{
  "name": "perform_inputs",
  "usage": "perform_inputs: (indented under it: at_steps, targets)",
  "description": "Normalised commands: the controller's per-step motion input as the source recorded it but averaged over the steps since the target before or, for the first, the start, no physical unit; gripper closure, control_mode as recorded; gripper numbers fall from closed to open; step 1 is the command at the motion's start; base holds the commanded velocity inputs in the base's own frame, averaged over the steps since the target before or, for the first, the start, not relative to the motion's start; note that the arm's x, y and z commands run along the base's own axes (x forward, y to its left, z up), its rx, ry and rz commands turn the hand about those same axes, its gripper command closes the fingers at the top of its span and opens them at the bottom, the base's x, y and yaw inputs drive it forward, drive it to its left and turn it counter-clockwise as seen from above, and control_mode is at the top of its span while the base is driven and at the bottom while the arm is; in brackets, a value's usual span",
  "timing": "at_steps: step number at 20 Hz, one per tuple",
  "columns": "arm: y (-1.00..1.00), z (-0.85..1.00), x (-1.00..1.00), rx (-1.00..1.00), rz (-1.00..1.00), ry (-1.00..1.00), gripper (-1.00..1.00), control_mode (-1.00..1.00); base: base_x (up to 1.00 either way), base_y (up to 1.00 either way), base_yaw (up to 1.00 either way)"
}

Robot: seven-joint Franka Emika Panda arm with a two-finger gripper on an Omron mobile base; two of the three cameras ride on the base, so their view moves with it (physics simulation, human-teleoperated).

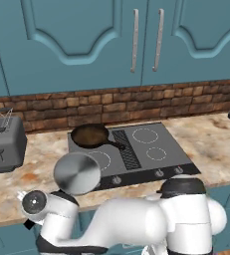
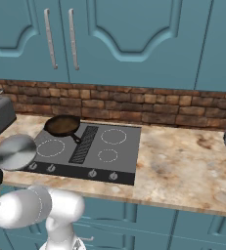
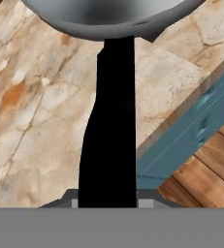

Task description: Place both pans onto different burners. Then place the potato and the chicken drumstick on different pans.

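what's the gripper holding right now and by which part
The silver pan, held by its long black handle, with the bowl lifted over the counter's front edge.

Shiny metal silver pan (image 1: 77,173), matt black handle (image 3: 111,131), marbled stone counter (image 1: 213,144).

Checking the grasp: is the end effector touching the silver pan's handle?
Touching. In the hand view the black handle of the silver pan runs straight down into the end effector, shut on it.

A home kitchen: teal wall cupboards (image 1: 86,40) with long metal handles hang above a red-brown brick backsplash (image 1: 116,105), and a marbled beige tabletop (image 2: 183,161) carries a dark glass cooktop (image 1: 141,149) with white burner rings and a grey toaster (image 1: 4,142).
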Motion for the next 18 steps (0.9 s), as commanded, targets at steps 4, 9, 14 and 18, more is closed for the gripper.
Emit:
perform_inputs:
  at_steps: [4, 9, 14, 18]
  targets:
    - [-0.43, -0.05, 0.38, 0.06, 0.0, 0.0, 1.0, -1.0, 0.0, 0.0, 0.0]
    - [-0.42, -0.07, 0.56, 0.08, 0.0, 0.02, 1.0, -1.0, 0.0, 0.0, 0.0]
    - [-0.18, -0.22, 0.54, 0.09, 0.0, 0.06, 1.0, -1.0, 0.0, 0.0, 0.0]
    - [-0.07, -0.26, 0.72, 0.08, 0.0, 0.11, 1.0, -1.0, 0.0, 0.0, 0.0]
